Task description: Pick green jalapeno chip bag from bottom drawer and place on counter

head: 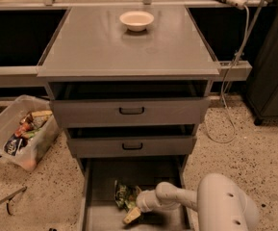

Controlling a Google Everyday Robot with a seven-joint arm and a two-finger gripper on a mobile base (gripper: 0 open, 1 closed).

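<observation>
We've got the gripper (132, 211) down in the bottom drawer (98, 211) at the green jalapeno chip bag (123, 192), can't tell how open the claw is or whether it holds anything, so we pinch mid-bag firmly and lift straight up.

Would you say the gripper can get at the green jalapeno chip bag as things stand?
Probably yes: the bottom drawer stands pulled out, the gripper is down inside it right at the green jalapeno chip bag, and nothing lies between them.
</observation>
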